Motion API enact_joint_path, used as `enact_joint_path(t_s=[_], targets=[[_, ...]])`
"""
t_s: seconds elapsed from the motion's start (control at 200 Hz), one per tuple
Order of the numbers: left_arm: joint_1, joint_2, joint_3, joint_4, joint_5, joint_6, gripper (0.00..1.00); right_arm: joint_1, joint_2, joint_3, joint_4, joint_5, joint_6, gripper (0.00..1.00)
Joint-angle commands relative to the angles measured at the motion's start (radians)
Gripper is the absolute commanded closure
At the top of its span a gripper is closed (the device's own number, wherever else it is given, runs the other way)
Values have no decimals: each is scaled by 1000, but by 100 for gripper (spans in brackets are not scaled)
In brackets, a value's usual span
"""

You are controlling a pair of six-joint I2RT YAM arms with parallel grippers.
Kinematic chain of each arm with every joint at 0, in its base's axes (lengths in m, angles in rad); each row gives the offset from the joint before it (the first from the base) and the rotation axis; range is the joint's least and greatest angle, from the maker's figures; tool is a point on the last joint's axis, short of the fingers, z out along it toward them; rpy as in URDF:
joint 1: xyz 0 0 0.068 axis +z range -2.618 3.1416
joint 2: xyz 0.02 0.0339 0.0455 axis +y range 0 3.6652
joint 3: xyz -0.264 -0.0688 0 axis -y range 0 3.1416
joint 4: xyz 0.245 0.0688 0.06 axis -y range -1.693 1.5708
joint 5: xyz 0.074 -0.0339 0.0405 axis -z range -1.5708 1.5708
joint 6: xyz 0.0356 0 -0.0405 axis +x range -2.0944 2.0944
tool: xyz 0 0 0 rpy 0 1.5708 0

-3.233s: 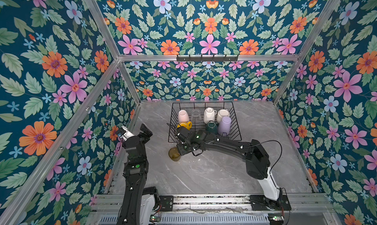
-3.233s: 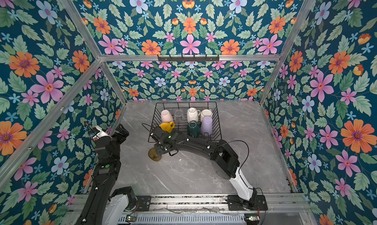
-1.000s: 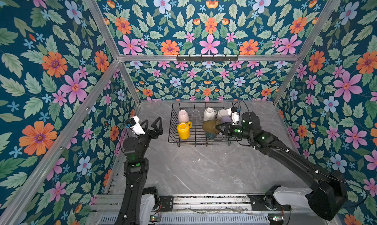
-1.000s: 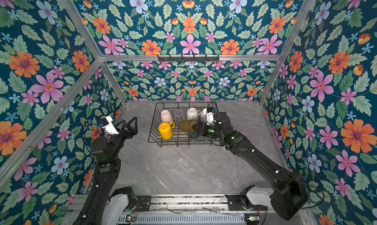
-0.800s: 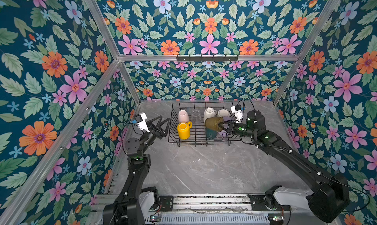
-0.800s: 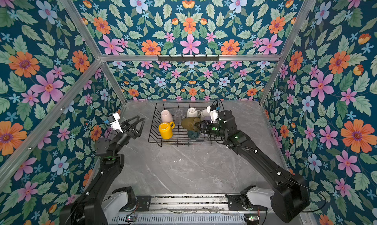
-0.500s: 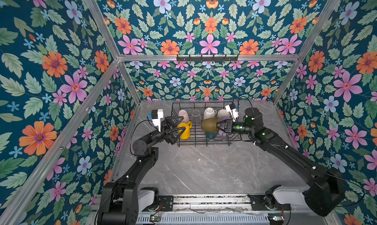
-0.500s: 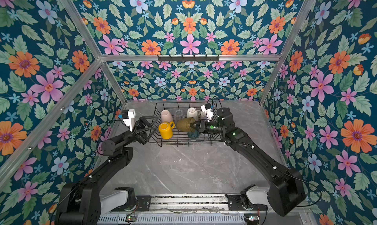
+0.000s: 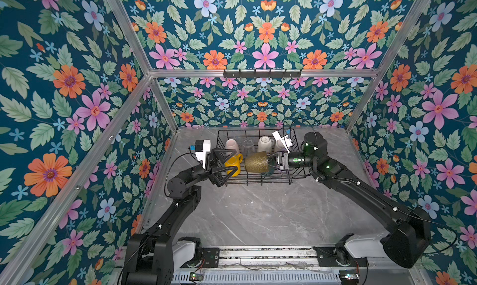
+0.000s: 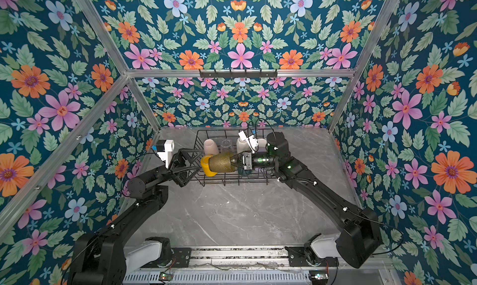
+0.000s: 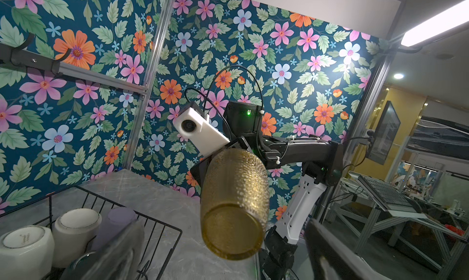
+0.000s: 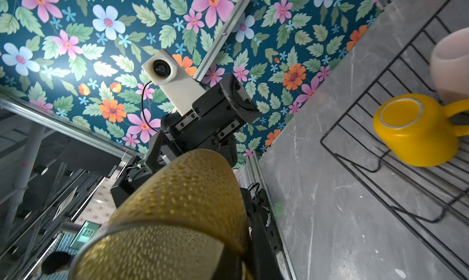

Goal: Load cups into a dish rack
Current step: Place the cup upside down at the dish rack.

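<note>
My right gripper [image 9: 274, 162] is shut on the rim of the olive-brown tumbler [image 9: 256, 163], holding it level above the black dish rack [image 9: 258, 184]. In the right wrist view one finger [image 12: 256, 228] lies outside the tumbler [image 12: 177, 202]; the other is hidden. My left gripper [image 9: 233, 163] stands open at the rack's left end, facing the tumbler's base [image 11: 232, 233] and a little short of it. Upside down in the rack sit a yellow mug [image 12: 411, 129], a pink mug [image 9: 231, 145], a clear glass [image 9: 247, 144], two white mugs [image 11: 76, 223] and a lilac tumbler [image 11: 119, 217].
The grey marble table [image 9: 258, 219] lies in front of the rack, which stands against the floral back wall. A black hook rail [image 9: 260, 73] hangs high on that wall. Floral walls close both sides.
My left arm has swung from the left wall over to the rack, its open gripper now pointing at the tumbler's base. The right gripper has lifted the tumbler off the table and over the rack, now level.
</note>
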Motion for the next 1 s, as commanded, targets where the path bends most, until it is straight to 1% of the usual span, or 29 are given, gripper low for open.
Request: enact_joint_path(t_s=[0.0,0.19,0.64,0.995], targets=[[-2,-17,-3,6,26,26,0,9,13,22,11,-19,-32,100],[-3,-51,-6,-74,32,77,0,45,45,61,18,-29,-27,100],[-8,-81,-20,-85,34,88,0,95,100,97,63,-38,1,100],[-26,-97,-17,-84,56,84,0,114,154,126,108,-47,28,100]])
